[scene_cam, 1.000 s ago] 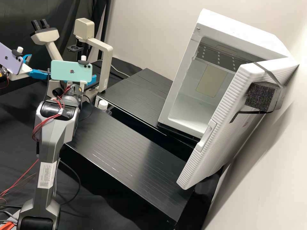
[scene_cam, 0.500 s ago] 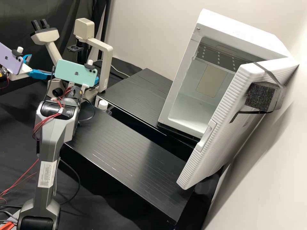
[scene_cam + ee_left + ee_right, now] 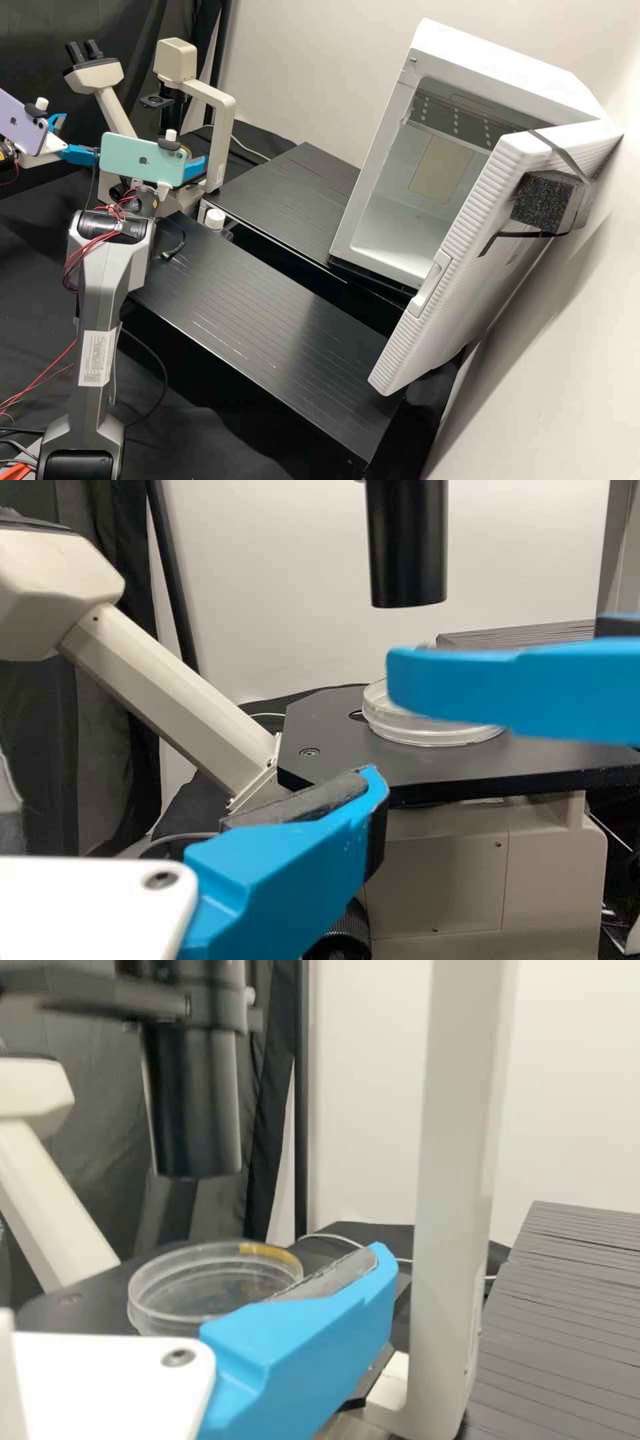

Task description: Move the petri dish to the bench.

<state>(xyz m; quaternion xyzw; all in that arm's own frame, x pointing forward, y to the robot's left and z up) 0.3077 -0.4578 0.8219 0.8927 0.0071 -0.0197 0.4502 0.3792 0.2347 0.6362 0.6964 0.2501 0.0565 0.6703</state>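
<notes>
Hanging at far left: left claw (image 3: 81, 136), white body with bright blue fingers. Released, fingers spread, nothing in it; probably parked out of the other arm's way. Lilac phone (image 3: 23, 125) clipped above it, likely as wrist camera. Cream metal microscope (image 3: 220, 130) next, with a black upright tube (image 3: 405, 545) over a flat black stage (image 3: 335, 765). Right claw (image 3: 370, 1270), same white-and-blue build, is at the stage, also released; looks set wide so the dish can fit. Mint-green phone (image 3: 142, 159) clipped on it, same camera job. Clear shallow round petri dish (image 3: 425, 732) lies flat on the stage, just beside the right claw, presumably put there for viewing. Doesn't look clamped; next is lining up and squeezing lightly, smooth wall could slip.

Small clear jar with white cap (image 3: 215, 220) sits by the black slatted tables, far table (image 3: 280, 200) and near table (image 3: 253, 320); near one is the likely drop spot. At right, white boxy cabinet (image 3: 493, 57), ribbed white door (image 3: 460, 247) open, dark foam block (image 3: 541, 200) strapped on, maybe padding.

Counts: two claws, two phones, one microscope, one dish, one jar, two tables, one cabinet, one door, one foam block.
</notes>
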